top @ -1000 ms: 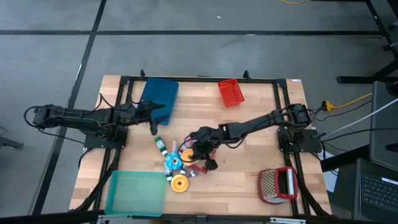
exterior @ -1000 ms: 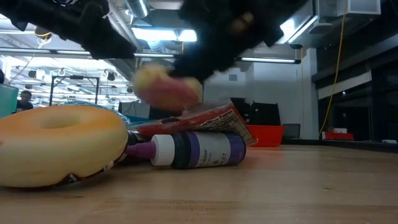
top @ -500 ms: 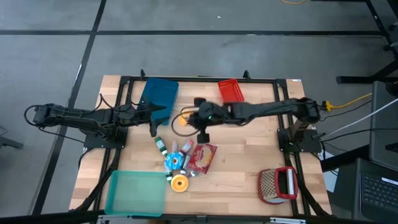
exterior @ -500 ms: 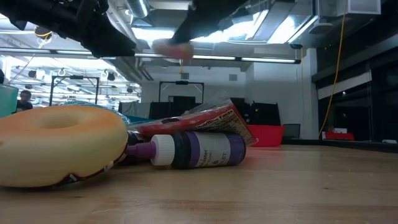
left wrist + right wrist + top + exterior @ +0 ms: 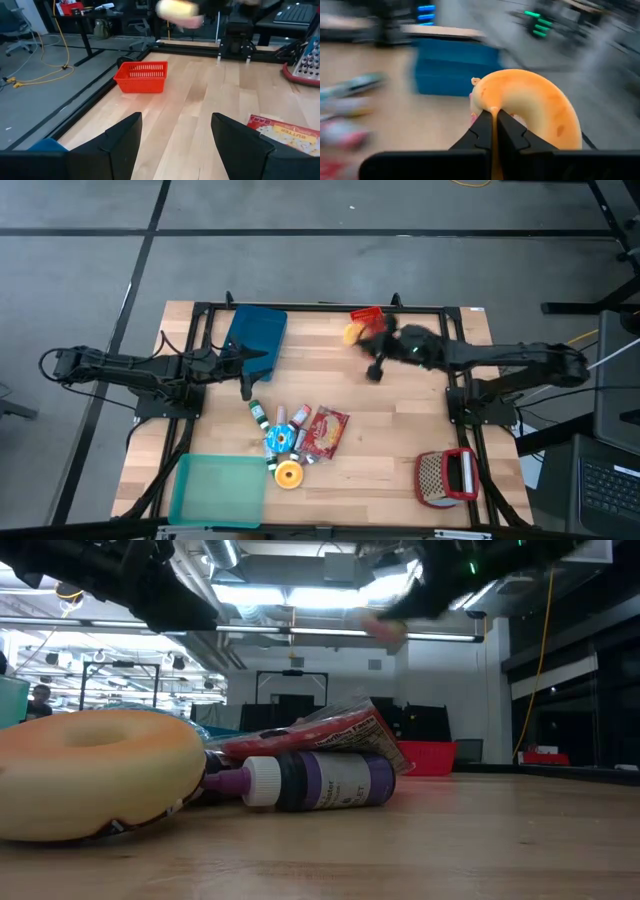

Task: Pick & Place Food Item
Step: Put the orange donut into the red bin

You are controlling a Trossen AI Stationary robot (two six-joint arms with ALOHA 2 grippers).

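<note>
A yellow-orange ring-shaped food item (image 5: pixel 530 107) with a pink underside hangs in the air in my right gripper (image 5: pixel 494 120), which is shut on it. In the high view the item (image 5: pixel 352 333) is at the near-left corner of the red basket (image 5: pixel 368 315), at the table's far edge. The left wrist view shows it (image 5: pixel 177 9) high above that basket (image 5: pixel 142 76). My left gripper (image 5: pixel 175 135) stands open beside the blue bin (image 5: pixel 255 335), with nothing between its fingers. My right gripper pinches the ring's rim (image 5: pixel 492 111) between its two shut fingers, on the side nearest the wrist. The fingers come at it almost level, from the table's right. The item is lifted clear of the table, its ring spreading out past the fingertips.
A pile lies mid-table: a second yellow ring (image 5: pixel 288 475), a red snack packet (image 5: pixel 325 432) and small bottles (image 5: pixel 258 415). A teal bin (image 5: pixel 215 490) is at the near left, and a red-handled grater (image 5: pixel 447 477) at the near right.
My right gripper has risen from the pile with the food item, swung toward the table's far edge and then right to the red basket. It has tipped from pointing down to almost level. The item is lifted clear. The snack packet it stood over now lies uncovered.
</note>
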